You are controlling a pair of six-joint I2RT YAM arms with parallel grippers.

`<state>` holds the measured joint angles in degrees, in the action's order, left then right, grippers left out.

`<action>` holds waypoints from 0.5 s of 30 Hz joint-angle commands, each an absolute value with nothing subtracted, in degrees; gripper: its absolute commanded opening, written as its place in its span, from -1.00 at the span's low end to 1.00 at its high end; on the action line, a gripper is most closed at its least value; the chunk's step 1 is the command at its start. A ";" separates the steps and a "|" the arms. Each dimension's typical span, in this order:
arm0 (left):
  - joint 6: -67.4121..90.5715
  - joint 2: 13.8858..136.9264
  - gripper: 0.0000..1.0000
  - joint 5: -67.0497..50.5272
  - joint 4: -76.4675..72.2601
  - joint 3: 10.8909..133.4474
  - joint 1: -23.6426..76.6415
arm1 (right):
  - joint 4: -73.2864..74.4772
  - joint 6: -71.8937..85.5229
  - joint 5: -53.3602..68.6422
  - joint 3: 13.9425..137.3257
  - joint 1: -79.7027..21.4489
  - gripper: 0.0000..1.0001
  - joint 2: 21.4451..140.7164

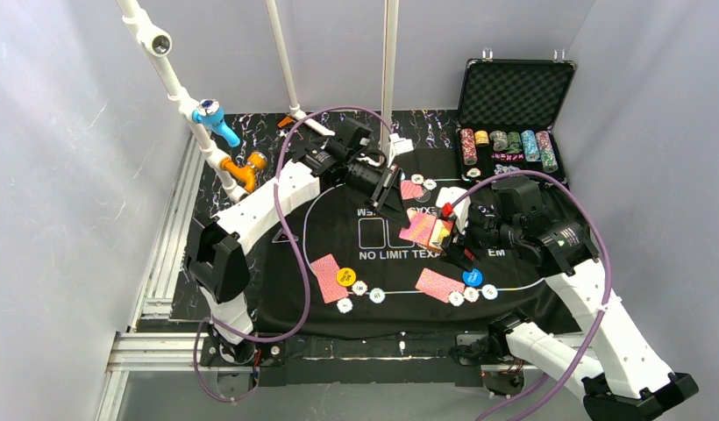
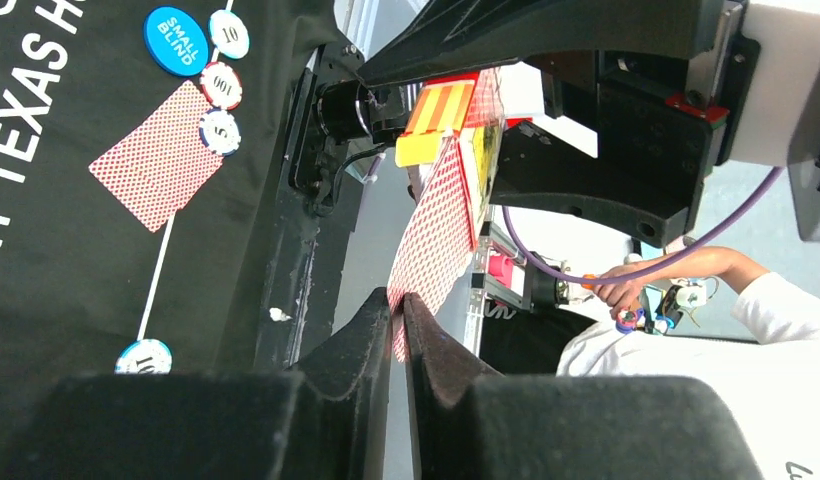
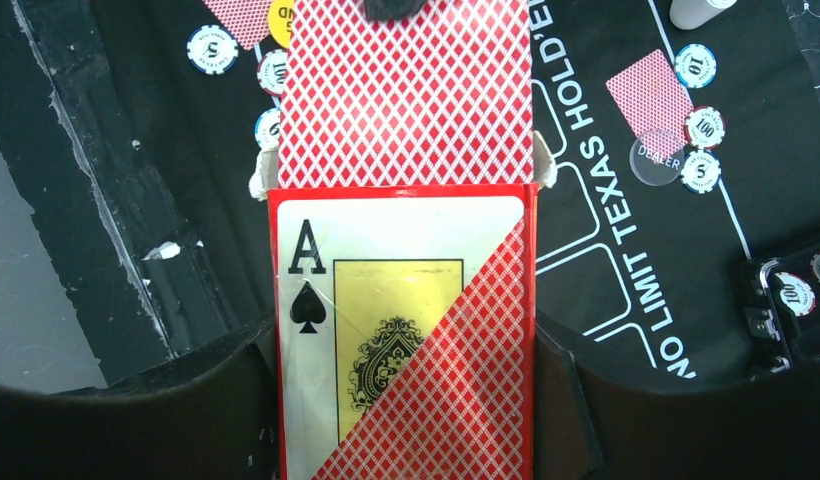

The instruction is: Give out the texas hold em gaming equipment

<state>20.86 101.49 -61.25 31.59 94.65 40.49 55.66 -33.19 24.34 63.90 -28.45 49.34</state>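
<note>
My right gripper (image 1: 452,239) is shut on a red card box (image 3: 406,330) with an ace of spades on it, held above the mat. A red-backed card (image 3: 406,95) sticks halfway out of the box's top. My left gripper (image 2: 398,300) is shut on that card's (image 2: 431,240) far end; in the top view the gripper (image 1: 400,209) is just left of the box. Dealt red-backed cards lie at the near left (image 1: 328,276), near right (image 1: 439,283) and far side (image 1: 413,189). A yellow button (image 1: 345,276), a blue button (image 1: 472,277) and small chips (image 1: 377,296) lie beside them.
The black felt mat (image 1: 338,237) with white lettering covers the table. An open black case (image 1: 514,88) with rows of chips stands at the back right. A clear dealer disc (image 3: 654,160) lies by the far card. White posts and a pipe frame stand at the back left.
</note>
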 commanded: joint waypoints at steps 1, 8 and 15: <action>22.36 96.62 -0.89 -64.69 29.26 92.99 38.64 | 52.73 -33.13 26.10 65.23 -28.30 -0.97 48.49; 31.30 93.83 -1.00 -68.04 17.74 87.96 35.85 | 53.10 -33.36 25.50 65.04 -28.30 -0.97 48.29; 44.25 96.36 -1.00 -62.22 5.16 84.21 28.01 | 56.84 -34.89 23.54 64.89 -28.30 -0.97 46.87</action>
<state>40.32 95.59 -63.22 9.91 83.29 29.06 56.58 -33.80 23.94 63.86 -28.47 48.03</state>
